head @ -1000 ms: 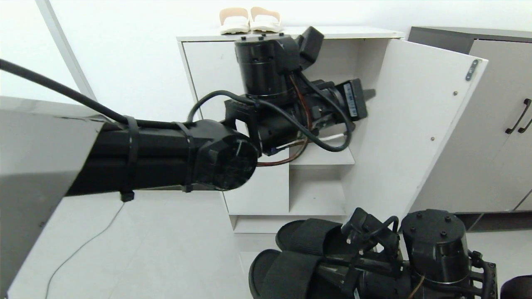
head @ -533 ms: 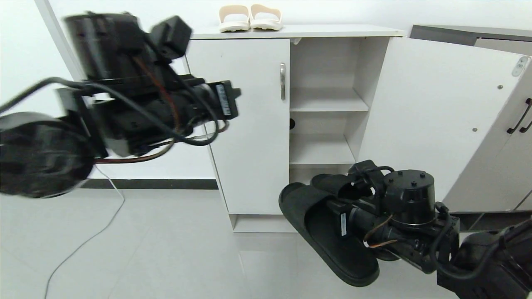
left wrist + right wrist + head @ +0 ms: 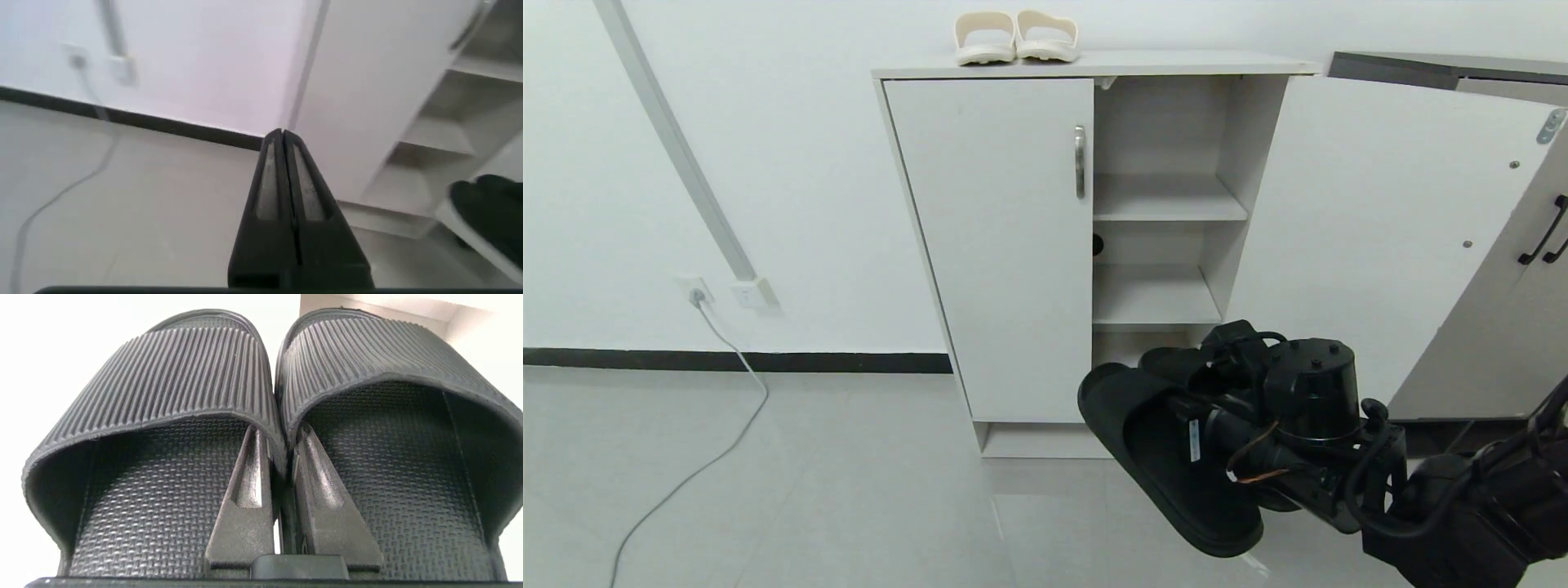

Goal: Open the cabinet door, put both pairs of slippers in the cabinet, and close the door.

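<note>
Right gripper (image 3: pixel 274 445) clamping the black slippers (image 3: pixel 1168 457) side by side, fingers pinching their two adjoining inner walls under the ribbed straps. Pair hanging tilted, off the floor, just before the lower right corner of the cabinet (image 3: pixel 988 245). Left gripper (image 3: pixel 282 147) sitting pressed together, empty, over the floor. A second ago the left arm was crossing the opening; it is gone now, and the right door (image 3: pixel 1372 237) is standing wider, so the shelves (image 3: pixel 1156 298) are lying reachable. Cream slippers (image 3: pixel 1015 37) waiting on the cabinet top.
</note>
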{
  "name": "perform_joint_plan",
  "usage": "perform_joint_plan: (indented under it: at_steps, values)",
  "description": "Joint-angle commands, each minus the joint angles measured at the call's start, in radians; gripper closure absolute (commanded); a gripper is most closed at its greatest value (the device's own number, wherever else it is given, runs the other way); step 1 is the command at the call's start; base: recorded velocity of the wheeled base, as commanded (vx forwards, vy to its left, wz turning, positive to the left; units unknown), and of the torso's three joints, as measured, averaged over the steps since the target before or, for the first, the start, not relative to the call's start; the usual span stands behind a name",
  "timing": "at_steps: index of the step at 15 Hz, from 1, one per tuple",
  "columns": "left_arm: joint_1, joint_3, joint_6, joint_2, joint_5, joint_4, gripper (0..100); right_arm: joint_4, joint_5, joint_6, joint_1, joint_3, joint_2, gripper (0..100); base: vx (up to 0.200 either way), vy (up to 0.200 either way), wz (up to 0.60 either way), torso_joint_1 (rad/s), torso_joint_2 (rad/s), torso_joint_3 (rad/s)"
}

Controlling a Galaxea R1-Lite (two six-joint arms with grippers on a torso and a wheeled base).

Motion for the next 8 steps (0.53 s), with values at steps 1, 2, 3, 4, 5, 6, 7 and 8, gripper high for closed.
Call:
perform_joint_plan:
  at_steps: [1,2,3,4,5,6,7,8]
  values:
    - [0.163,0.327,0.030,-0.483,-0.075,0.149,100,-0.002,0.000,-0.001,0.002,0.005,-0.002,100,0.000,0.000,0.00,0.000,0.00,0.000]
    - [0.156,0.376,0.030,-0.498,-0.098,0.141,100,-0.002,0.000,-0.001,0.002,0.005,-0.005,100,0.000,0.000,0.00,0.000,0.00,0.000]
    - [0.128,0.420,0.030,-0.524,-0.110,0.136,100,-0.002,0.000,-0.001,0.005,0.007,-0.005,100,0.000,0.000,0.00,0.000,0.00,0.000]
    - [0.116,0.463,0.039,-0.557,-0.144,0.132,100,-0.002,0.000,-0.002,0.007,0.007,-0.005,100,0.000,0.000,0.00,0.000,0.00,0.000]
    - [0.117,0.502,0.055,-0.557,-0.185,0.107,100,-0.002,0.000,-0.002,0.008,0.008,-0.005,100,0.000,0.000,0.00,0.000,0.00,0.000]
    - [0.117,0.525,0.051,-0.557,-0.213,0.046,100,-0.002,0.000,-0.004,0.011,0.013,-0.005,100,0.000,0.000,0.00,0.000,0.00,0.000]
    - [0.117,0.560,0.061,-0.557,-0.231,-0.012,100,-0.002,0.000,-0.004,0.013,0.013,-0.005,100,0.000,0.000,0.00,0.000,0.00,0.000]
    - [0.116,0.574,0.058,-0.557,-0.284,-0.055,100,-0.002,0.000,-0.004,0.016,0.013,-0.005,100,0.000,0.000,0.00,0.000,0.00,0.000]
